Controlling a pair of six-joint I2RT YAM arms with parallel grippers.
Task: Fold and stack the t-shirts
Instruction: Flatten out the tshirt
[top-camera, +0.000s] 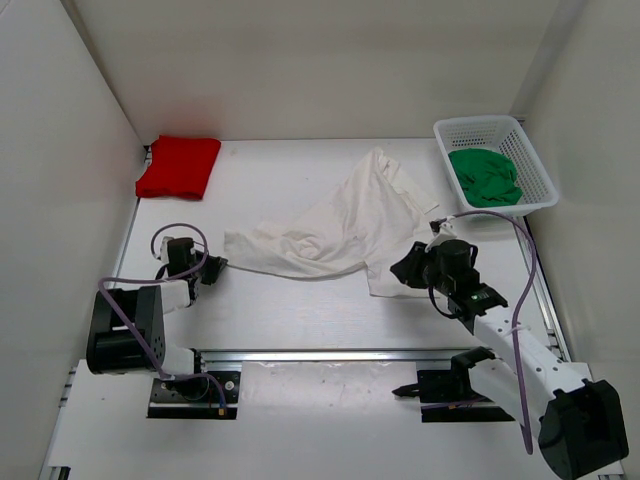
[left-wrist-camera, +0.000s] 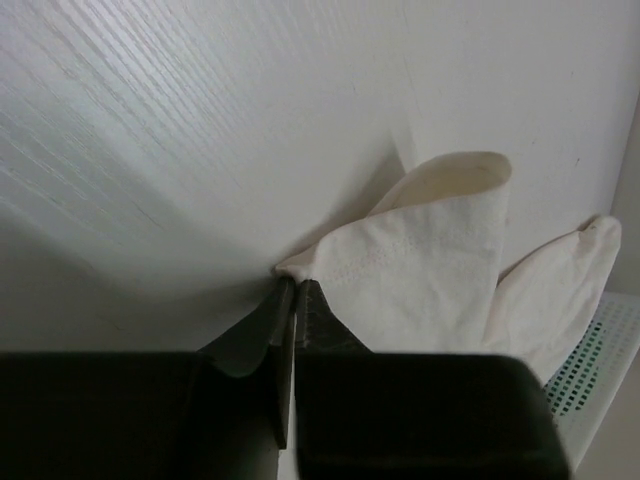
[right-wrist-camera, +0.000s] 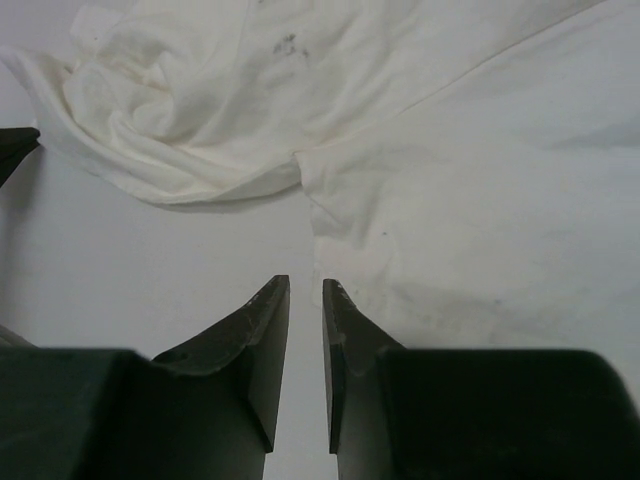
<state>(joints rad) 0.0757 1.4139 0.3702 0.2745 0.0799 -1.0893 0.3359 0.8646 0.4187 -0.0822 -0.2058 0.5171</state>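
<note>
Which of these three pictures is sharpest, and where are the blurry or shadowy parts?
Top view: sharp, evenly lit, faint shadows around the white t-shirt. Left wrist view: left gripper dark and blurred, shadow darkening the table beside it. Right wrist view: right gripper soft-edged, cloth clearer.

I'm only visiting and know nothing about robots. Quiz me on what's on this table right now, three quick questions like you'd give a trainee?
1. True or false: the green t-shirt lies inside the white mesh basket.
2. Fill in: the folded red t-shirt sits at the table's far ____ corner.
3. Which cloth is the left gripper pinching? A the red t-shirt; B the white t-shirt; C the green t-shirt.
Key: 1 true; 2 left; 3 B.
</note>
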